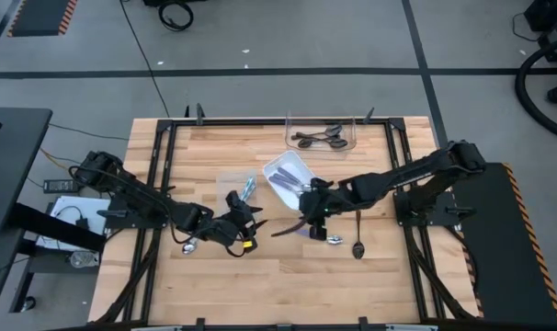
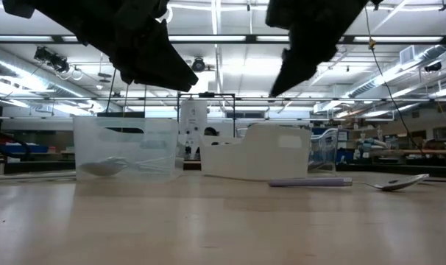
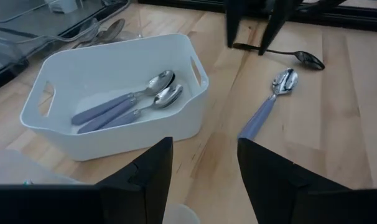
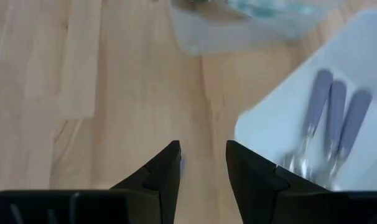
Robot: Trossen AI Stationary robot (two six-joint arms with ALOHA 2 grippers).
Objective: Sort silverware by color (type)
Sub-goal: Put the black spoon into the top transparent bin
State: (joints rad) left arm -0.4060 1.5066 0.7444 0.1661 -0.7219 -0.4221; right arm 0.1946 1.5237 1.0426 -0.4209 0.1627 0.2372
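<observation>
Two pincers hang above the desk (image 1: 260, 285), both with fingers parted and nothing between them. The left pincer (image 3: 204, 168) sits low over the front-left part of the boards; past its dark fingers stands a white bin (image 3: 114, 134) with three purple-handled spoons (image 3: 123, 106) lying in it, heads toward one handle slot. Just beside the bin, on bare wood, lies another purple-handled spoon (image 3: 266, 109), and beyond it a black spoon (image 3: 300, 58), partly crossed by the dark legs of the other arm.

The right pincer (image 4: 202, 168) hovers by the white bin's edge; its own view shows three purple handles in the bin, blurred, and a clear container (image 4: 238, 25) farther off whose contents cannot be made out.

From above, the arms cover much of the middle: the right arm lies across the bin's near side, and the left arm hides part of a spoon (image 1: 190, 245) at the front left, of which only the metal head shows. A blue-handled spoon (image 1: 248, 188) sits in a faint clear tray. At the far edge a clear tray (image 1: 320, 136) holds dark spoons (image 1: 317, 139), tangled and hard to count. Level with the desk, both arms are cut off at the top.
</observation>
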